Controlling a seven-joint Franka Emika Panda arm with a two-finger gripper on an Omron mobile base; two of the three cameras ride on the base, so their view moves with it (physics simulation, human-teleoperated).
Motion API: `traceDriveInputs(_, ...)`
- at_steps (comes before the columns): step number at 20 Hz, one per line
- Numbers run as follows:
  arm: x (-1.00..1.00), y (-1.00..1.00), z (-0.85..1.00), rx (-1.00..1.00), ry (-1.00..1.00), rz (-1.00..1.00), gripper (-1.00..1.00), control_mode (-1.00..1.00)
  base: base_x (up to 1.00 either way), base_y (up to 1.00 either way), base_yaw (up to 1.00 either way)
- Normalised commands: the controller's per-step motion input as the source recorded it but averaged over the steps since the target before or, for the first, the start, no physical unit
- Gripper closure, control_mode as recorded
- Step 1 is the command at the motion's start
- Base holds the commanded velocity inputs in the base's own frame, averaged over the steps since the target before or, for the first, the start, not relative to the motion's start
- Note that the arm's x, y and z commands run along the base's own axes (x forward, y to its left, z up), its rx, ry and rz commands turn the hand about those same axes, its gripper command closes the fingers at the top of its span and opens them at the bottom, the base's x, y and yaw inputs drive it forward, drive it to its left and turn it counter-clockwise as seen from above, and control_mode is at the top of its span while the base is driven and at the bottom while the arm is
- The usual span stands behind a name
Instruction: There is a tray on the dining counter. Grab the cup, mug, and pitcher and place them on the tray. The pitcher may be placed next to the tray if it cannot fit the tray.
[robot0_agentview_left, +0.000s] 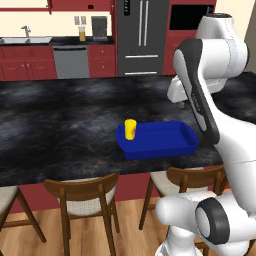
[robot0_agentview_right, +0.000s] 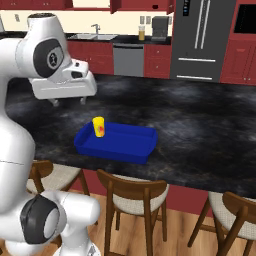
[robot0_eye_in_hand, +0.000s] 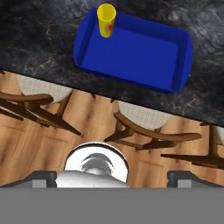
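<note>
Hanging high with jaws standing apart and holding nothing, the gripper (robot0_agentview_right: 67, 102) is looking down on the blue tray (robot0_eye_in_hand: 131, 57), upper centre. The yellow cup (robot0_eye_in_hand: 106, 19) is standing upright in its corner; crowding later vessels in could topple it.

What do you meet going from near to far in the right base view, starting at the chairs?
Wooden chairs → blue tray → yellow cup inside it → dining counter → dishwasher → pitcher.
</note>
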Motion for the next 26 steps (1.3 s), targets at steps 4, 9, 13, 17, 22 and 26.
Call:
traceDriveInputs(4, -0.74, -0.19, 0.00, 0.08, 0.00, -0.09, -1.00, -1.00, 0.00, 0.00, 0.00)
traceDriveInputs(9, -0.56, -0.04, 0.00, 0.07, 0.00, -0.16, -1.00, -1.00, 0.00, 0.00, 0.00)
traceDriveInputs(13, -0.40, 0.00, -0.02, 0.02, 0.00, -0.16, -1.00, -1.00, 0.00, 0.00, 0.00)
traceDriveInputs(17, -0.22, 0.00, -0.14, 0.00, 0.00, -0.11, -1.00, -1.00, 0.00, 0.00, 0.00)
traceDriveInputs(22, -0.09, 0.00, -0.18, 0.00, 0.00, -0.08, -1.00, -1.00, 0.00, 0.00, 0.00)
traceDriveInputs(26, 0.00, 0.00, -0.14, 0.00, 0.00, 0.00, -1.00, -1.00, 0.00, 0.00, 0.00)
